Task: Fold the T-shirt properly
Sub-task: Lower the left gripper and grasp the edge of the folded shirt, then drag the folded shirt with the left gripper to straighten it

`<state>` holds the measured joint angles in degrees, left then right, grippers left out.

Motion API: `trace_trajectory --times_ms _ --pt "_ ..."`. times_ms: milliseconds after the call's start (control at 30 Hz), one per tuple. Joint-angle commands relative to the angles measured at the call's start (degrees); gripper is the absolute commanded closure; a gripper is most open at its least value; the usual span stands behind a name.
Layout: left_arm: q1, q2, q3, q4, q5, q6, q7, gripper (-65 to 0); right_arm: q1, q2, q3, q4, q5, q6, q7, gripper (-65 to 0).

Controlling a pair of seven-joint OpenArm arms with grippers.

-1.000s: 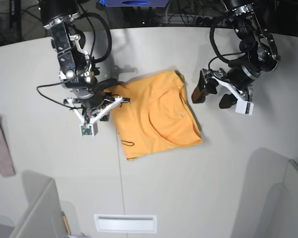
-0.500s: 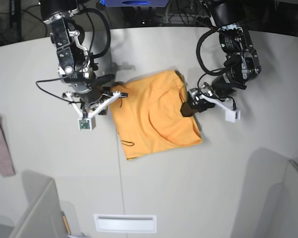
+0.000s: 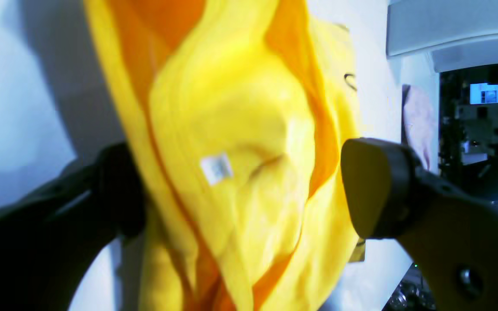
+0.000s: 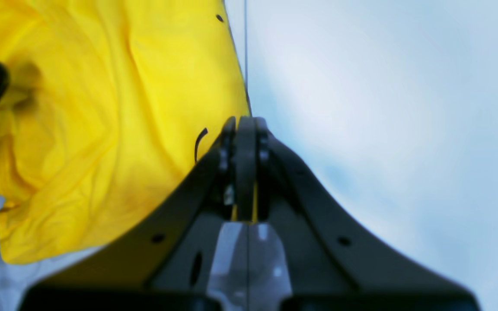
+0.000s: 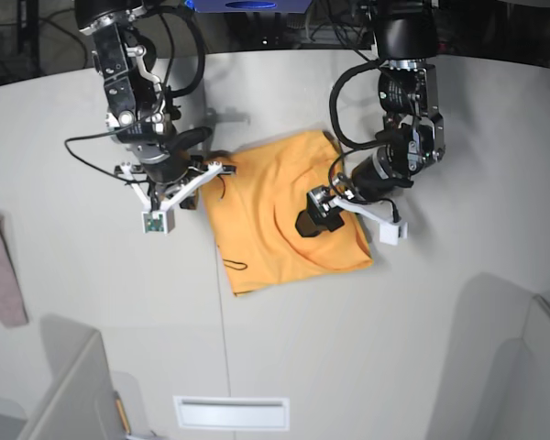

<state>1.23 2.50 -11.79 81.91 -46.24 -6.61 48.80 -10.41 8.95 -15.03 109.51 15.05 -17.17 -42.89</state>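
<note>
Left wrist: left claw (image 3: pixel 249 190) is spread wide, one finger (image 3: pixel 115 190) on the near side of the T-shirt (image 3: pixel 231 142), the other finger (image 3: pixel 374 185) on the far side. Bunched yellow fabric sits between them, not pinched. White tag (image 3: pixel 216 167) faces the camera. A black line mark (image 3: pixel 349 81) shows near the shirt's far edge; pinkish cloth (image 3: pixel 415 121) beyond it.

Right wrist: right claw (image 4: pixel 242 129) is clenched, fingers pressed together right at the shirt's edge, with a sliver of yellow between the fingers lower down. Can't tell for sure whether it's pinching fabric. A black line mark (image 4: pixel 199 142) lies just beside the tip.

Base: T-shirt lies folded near the middle of the grey surface (image 5: pixel 394 348). Left claw (image 5: pixel 313 220) is over its right part, right claw (image 5: pixel 222 170) at its upper-left corner. Pinkish cloth (image 5: pixel 0 270) sits well apart at the surface's left edge.
</note>
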Motion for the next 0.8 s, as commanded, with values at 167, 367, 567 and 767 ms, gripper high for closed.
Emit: trace_trajectory --times_ms 167,367,567,767 --pt "0.2 -0.1 -0.5 -0.1 0.8 0.9 0.7 -65.0 -0.4 1.3 2.6 1.6 0.1 0.2 2.3 0.0" --pt "0.0 -0.1 -0.3 -0.5 0.8 0.9 0.7 -63.7 -0.4 1.3 2.5 1.6 0.1 0.2 2.3 0.0" --pt "-0.4 -0.1 -0.2 -0.6 1.1 4.3 1.0 -20.7 -0.4 1.3 2.6 1.6 0.1 0.2 2.3 0.0" --pt "-0.8 -0.3 0.2 -0.5 1.1 9.8 3.6 -0.8 -0.4 1.3 2.6 1.6 0.1 0.2 2.3 0.0"
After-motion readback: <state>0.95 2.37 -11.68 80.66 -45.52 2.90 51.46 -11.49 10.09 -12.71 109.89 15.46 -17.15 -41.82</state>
